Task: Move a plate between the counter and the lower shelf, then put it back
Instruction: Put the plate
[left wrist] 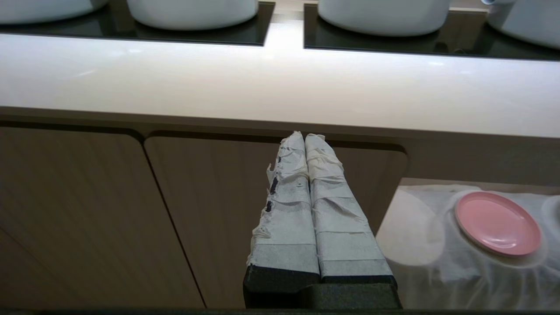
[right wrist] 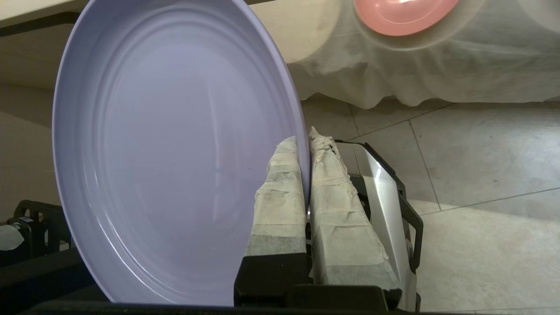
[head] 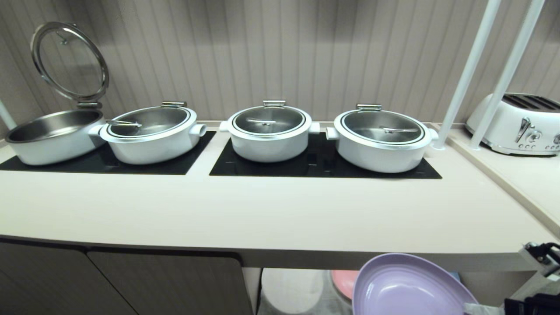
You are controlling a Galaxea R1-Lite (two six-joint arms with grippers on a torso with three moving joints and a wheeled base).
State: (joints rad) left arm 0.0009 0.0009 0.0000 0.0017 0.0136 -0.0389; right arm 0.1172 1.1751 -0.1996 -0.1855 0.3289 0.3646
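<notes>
Beige and long, the counter (head: 280, 214) runs above the right gripper (right wrist: 305, 144). Its taped fingers (right wrist: 280, 197) pinch the rim of the plate (right wrist: 175, 153). The plate is tipped up on its edge, hollow side facing the robot, just below the counter's front edge. Past the gripper lies the lower shelf (right wrist: 415, 78) with its white cloth, and a pink plate (right wrist: 402, 17) sits there. The left gripper (left wrist: 305, 140) hangs off to the side before the cupboard doors (left wrist: 109, 210), fingers pressed together, holding nothing.
</notes>
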